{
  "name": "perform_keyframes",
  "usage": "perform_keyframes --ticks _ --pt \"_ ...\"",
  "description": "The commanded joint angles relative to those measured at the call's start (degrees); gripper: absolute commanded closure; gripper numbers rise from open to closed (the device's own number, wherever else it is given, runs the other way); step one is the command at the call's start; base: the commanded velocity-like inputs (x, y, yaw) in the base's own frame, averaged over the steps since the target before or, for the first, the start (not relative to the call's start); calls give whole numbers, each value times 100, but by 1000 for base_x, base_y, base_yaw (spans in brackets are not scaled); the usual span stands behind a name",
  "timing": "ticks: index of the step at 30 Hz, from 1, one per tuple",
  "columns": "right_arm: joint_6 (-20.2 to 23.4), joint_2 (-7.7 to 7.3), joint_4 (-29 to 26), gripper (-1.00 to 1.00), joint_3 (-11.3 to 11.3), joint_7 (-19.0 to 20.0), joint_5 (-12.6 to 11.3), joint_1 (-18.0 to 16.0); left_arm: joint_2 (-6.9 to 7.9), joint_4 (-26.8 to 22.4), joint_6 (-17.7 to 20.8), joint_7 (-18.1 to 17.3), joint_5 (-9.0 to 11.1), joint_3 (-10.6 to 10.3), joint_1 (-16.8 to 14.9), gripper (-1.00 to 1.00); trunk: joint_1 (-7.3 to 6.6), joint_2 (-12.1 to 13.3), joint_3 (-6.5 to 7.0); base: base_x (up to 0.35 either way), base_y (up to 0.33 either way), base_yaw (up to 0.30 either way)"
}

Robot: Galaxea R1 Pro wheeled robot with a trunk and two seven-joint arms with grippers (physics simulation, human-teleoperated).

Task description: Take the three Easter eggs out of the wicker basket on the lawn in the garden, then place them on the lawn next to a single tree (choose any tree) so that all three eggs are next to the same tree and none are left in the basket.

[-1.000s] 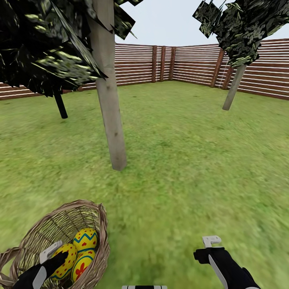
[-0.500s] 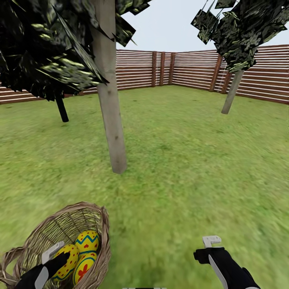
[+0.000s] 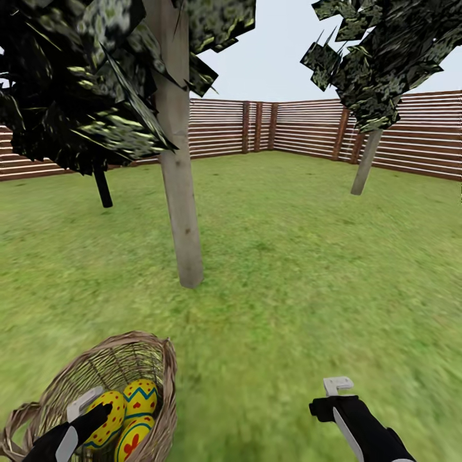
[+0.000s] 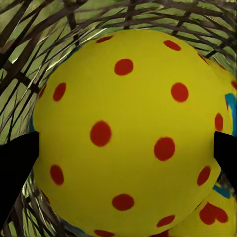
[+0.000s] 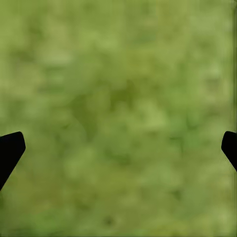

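The wicker basket (image 3: 109, 391) sits on the lawn (image 3: 301, 269) at the near left, with all three Easter eggs (image 3: 131, 414) inside it — none yet placed. The left claw (image 3: 90, 414) reaches into the basket; in the left wrist view the red-dotted egg (image 4: 128, 133) lies between the two dark fingertips (image 4: 17, 165), which stand apart at either side of it, closed in against the shell and gripping it. The step in hand is judged to be the first egg pickup. Keep the egg centred between the fingertips and the grip gentle — a smooth round shell is likely to squirt out of an off-centre pinch. Lift straight up to clear the woven rim and the neighbouring eggs. The right claw (image 3: 338, 387) hovers over bare grass, spread wide and holding nothing. The tree (image 3: 183, 212) with the pale trunk stands just beyond the basket and is the nearest drop point.
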Motion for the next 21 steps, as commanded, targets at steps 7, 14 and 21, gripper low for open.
perform_keyframes --ticks 7,14,21 --pt "40 -15 -9 -100 25 -16 -17 -3 -3 -10 80 -59 -26 24 -4 100 -19 8 151 0 0 0" --pt "42 -8 -9 -100 33 -16 -9 -2 -13 -10 94 -42 -23 -125 -4 100 -37 17 306 0 0 0" --pt "42 -3 -9 -100 34 -16 -9 -1 -21 -18 160 -35 -17 -121 -4 100 -55 26 461 -10 0 0"
